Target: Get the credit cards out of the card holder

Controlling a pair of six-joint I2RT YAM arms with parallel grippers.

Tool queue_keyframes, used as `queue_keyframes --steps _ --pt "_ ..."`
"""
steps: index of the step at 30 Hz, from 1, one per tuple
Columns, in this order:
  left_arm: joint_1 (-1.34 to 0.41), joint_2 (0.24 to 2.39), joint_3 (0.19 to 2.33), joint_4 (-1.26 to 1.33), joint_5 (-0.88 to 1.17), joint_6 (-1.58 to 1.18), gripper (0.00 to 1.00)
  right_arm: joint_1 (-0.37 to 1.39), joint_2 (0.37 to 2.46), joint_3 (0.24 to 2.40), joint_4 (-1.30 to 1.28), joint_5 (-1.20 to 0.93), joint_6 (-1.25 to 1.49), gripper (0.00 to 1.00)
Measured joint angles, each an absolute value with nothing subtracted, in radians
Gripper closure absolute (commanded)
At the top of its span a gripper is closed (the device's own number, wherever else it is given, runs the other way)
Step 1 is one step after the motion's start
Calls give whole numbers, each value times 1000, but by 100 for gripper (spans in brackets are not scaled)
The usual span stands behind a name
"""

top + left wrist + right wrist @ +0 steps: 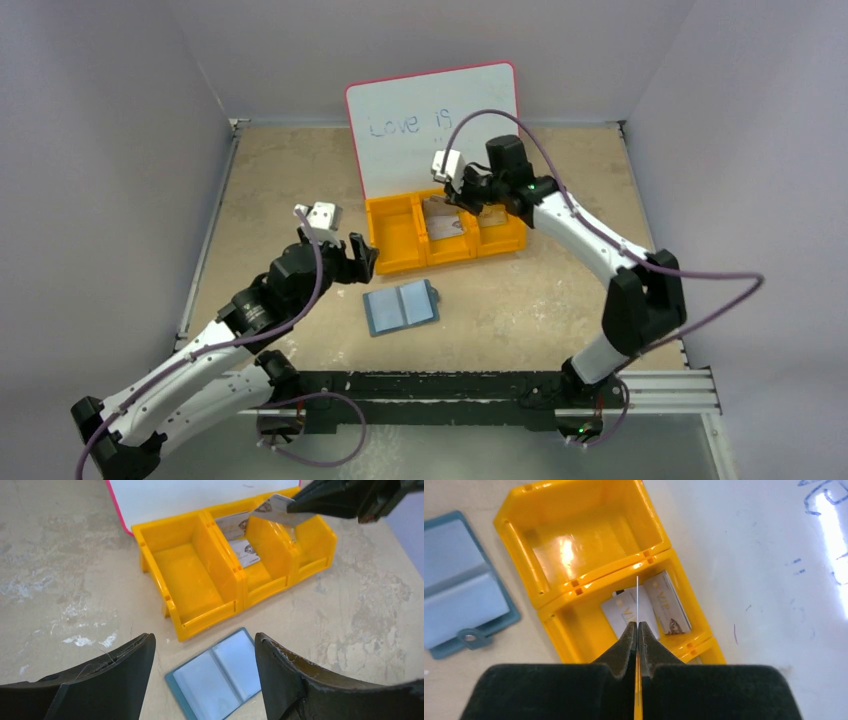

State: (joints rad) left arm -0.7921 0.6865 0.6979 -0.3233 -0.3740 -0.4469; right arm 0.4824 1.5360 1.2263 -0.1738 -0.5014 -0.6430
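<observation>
Right gripper point(637, 626) over the middle compartment of the orange bin point(519, 510), jaws pinched on one credit card point(637, 592), seen edge-on. Two more cards point(670, 602) lie in that compartment. Left gripper point(205, 647) jaws spread wide, holding nothing, above the open teal card holder point(401, 307), which lies flat on the surface point(520, 300) just in front of the bin.

Worktop point(560, 290): bare to the right of and nearer than the card holder point(400, 307).
Orange bin point(395, 240): barrier just behind the holder; left compartment free.
Whiteboard point(435, 125): upright wall behind the bin.
Right gripper point(638, 627): above the middle compartment, clamped on a credit card point(277, 507).
Left gripper point(205, 645): jaws apart, by the holder's left rear.
</observation>
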Motion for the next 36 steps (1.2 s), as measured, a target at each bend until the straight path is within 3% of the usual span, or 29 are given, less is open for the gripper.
queue_keyframes --steps 9,36 --pt "-792 675 672 -331 -371 -479 28 444 1853 1502 -456 -550 -903 100" --pt "-792 669 662 -331 -375 -488 28 438 2204 1872 -684 -533 -1091 97"
